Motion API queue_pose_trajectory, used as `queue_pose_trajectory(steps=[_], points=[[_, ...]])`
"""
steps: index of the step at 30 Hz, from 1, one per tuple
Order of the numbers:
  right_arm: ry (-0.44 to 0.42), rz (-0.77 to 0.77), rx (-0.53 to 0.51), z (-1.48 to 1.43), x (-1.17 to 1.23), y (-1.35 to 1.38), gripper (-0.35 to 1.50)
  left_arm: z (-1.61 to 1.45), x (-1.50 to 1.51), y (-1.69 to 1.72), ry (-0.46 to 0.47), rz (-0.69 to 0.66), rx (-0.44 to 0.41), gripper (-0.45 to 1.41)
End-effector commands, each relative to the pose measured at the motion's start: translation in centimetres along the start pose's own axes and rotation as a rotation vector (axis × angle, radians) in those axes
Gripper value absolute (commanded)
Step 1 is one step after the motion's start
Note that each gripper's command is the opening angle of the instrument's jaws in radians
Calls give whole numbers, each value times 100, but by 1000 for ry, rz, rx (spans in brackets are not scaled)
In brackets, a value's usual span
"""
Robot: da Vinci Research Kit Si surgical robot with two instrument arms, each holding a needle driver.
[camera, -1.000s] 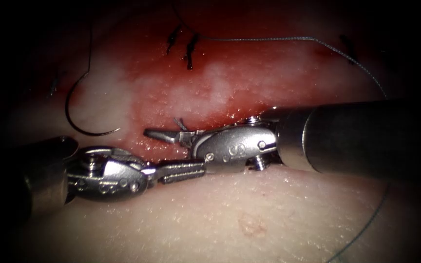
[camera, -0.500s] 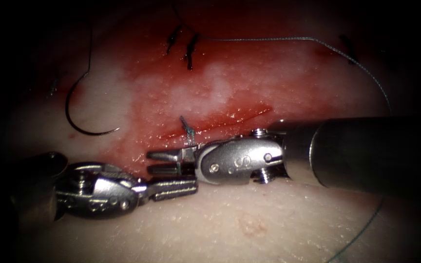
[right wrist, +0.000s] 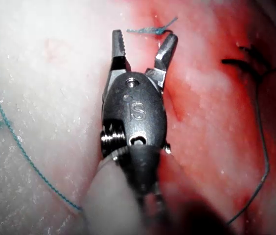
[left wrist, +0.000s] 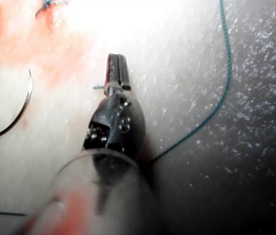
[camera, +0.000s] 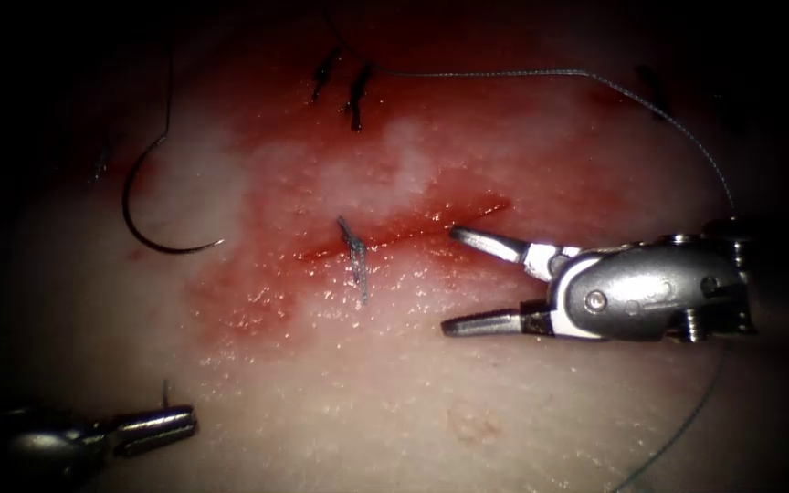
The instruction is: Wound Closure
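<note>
The stiff, slippery needle (camera: 152,205) lies free on the tissue (camera: 468,402), left of the cut (camera: 413,228); mid-curve seems the surest hold. Right tool (camera: 454,278) fingers released, empty; left tool (camera: 189,424) fingers clenched on a cut thread end (camera: 165,393).

A bright pool of light falls centrally, fading to darkness, perhaps shadow, around the edges.

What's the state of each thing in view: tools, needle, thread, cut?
Left tool: shut on a cut end of thread.
Right tool: open, holds nothing.
Needle: lying free on the tissue, left of the cut.
Cut: red fluid along it.
Stitch tails: stand at the cut.
Thread: slack.
</note>
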Motion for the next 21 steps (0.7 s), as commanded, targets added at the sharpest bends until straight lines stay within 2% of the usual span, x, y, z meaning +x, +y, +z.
queue_pose_trajectory(steps=[1,4,7,8,11,18,21], points=[[-4,2,-4,0,-4,-6,141,9,-11,5,-9,-24,-7,-8],[-1,2,-4,-5,-3,-8,141,12,-31,12,-46,-140,-17,51],[0,2,-2,-8,-3,-9,141,9,-40,15,-85,-201,-5,86],[0,2,-1,-9,-3,-9,141,6,-40,15,-95,-202,-6,93],[0,4,1,-11,-2,-7,140,-7,-38,12,-118,-213,-8,103],[1,6,7,-16,-1,-3,136,-45,-21,7,-148,-244,8,101],[1,7,8,-17,-2,-2,133,-54,-1,-2,-106,-275,32,99]])
